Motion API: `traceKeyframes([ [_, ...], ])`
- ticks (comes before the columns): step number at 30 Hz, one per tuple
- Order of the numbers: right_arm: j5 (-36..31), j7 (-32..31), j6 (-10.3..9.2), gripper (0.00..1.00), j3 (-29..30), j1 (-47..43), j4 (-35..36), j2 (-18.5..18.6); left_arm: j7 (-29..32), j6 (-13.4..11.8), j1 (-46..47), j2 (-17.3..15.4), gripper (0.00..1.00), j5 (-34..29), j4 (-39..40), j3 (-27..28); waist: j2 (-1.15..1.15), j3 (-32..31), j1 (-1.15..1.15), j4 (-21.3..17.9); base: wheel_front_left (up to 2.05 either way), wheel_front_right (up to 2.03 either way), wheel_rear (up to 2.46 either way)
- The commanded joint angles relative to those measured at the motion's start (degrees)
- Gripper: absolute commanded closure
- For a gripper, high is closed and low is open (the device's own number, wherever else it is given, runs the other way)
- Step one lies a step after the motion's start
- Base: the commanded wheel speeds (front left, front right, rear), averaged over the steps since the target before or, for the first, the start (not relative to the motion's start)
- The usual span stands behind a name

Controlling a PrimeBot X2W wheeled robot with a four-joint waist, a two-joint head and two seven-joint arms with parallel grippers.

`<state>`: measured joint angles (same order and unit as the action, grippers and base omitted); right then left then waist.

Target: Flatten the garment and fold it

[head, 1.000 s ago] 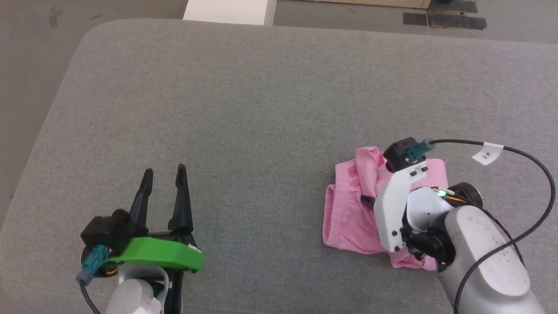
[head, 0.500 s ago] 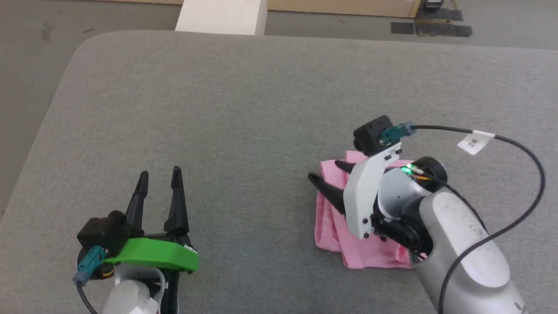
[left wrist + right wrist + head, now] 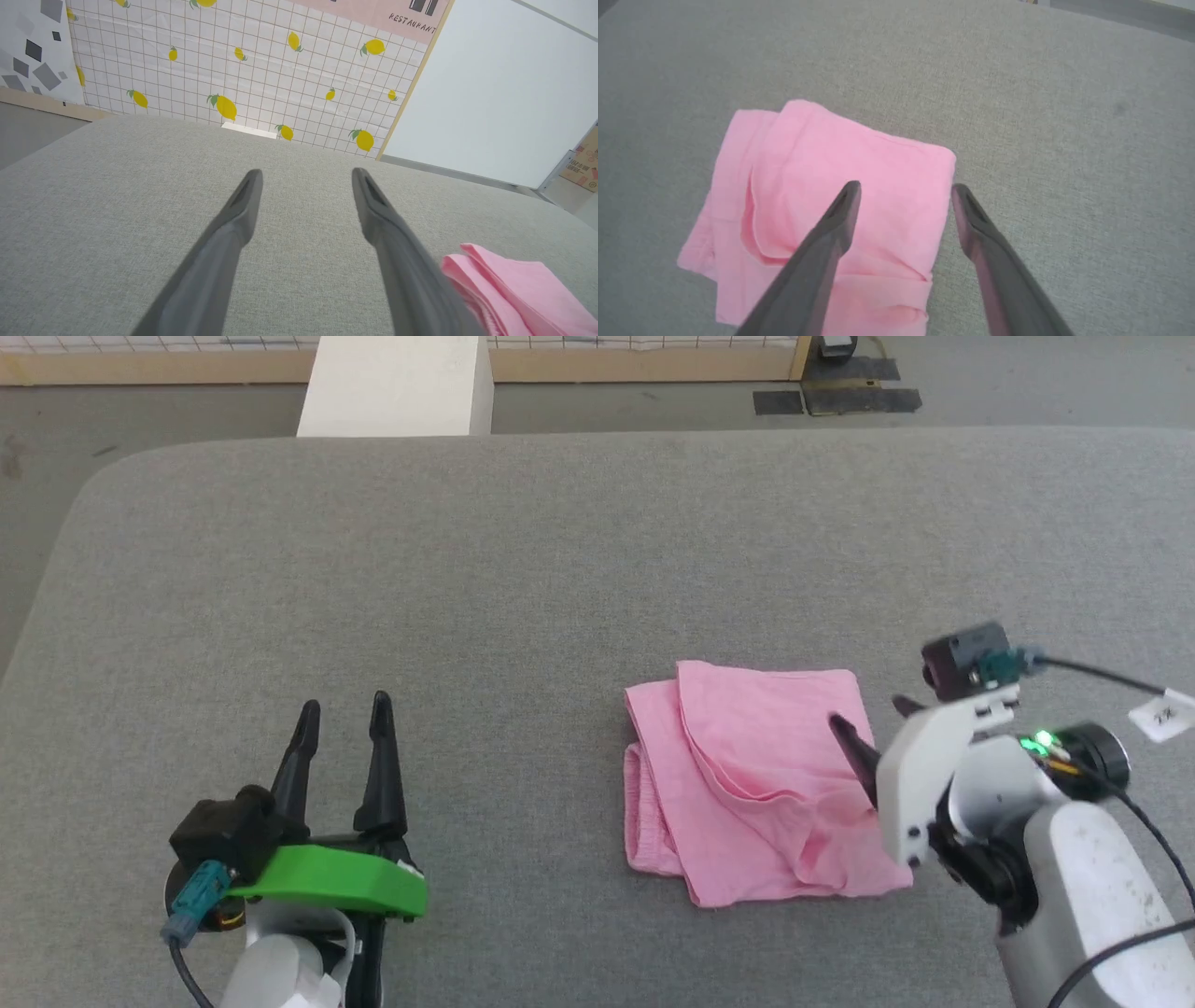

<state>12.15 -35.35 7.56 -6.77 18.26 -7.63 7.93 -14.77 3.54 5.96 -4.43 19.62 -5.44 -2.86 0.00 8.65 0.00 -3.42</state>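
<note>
Right wrist view: right tool [image 3: 906,185] hovers spread above folded garment [image 3: 822,149].

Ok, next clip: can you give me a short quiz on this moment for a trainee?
1. True or false: the right gripper is clamped on the garment.
2. The garment lies: A) spread out in a single layer; B) folded into a compact stack; C) crumpled in a ball.
3. Which is nearer the garment, the left gripper or the right one?

Key: 1 false, its jaws stand apart with nothing between them; 2 B; 3 the right one.
</note>
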Motion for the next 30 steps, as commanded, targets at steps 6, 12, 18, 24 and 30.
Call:
traceKeyframes([
  [6,-4.88,-1.22,-0.08,0.00,2.32,-2.90,-4.38,-1.70,-0.23,0.54,0.21,0.16,0.00,-0.34,-0.16,-0.36,0.00,1.99,0.00,1.62,0.00,0.00,0.00],
  [12,-7.00,-1.64,-0.08,0.00,2.90,-2.69,-9.43,-3.27,-0.23,0.62,0.47,0.33,0.00,-0.45,-0.39,-0.48,0.00,2.75,0.00,2.88,0.00,0.00,0.00],
  [18,-7.02,-2.10,-0.08,0.00,2.97,-2.32,-12.76,-4.14,-0.23,0.67,0.42,0.48,0.00,-0.52,-0.67,-0.58,0.00,2.57,0.00,3.39,0.00,0.00,0.00],
  [24,-6.30,-2.15,-0.08,1.00,2.75,-1.46,-13.37,-3.92,-0.23,0.73,0.38,0.58,0.00,-0.52,-0.99,-1.06,0.00,1.93,0.00,3.54,0.00,0.00,0.00],
  [30,-3.84,-2.40,-0.08,1.00,-2.85,0.40,-11.27,-0.36,-0.23,0.89,0.48,0.45,0.00,-0.50,-1.09,-1.57,0.00,0.97,0.00,1.78,0.00,0.00,0.00],
])
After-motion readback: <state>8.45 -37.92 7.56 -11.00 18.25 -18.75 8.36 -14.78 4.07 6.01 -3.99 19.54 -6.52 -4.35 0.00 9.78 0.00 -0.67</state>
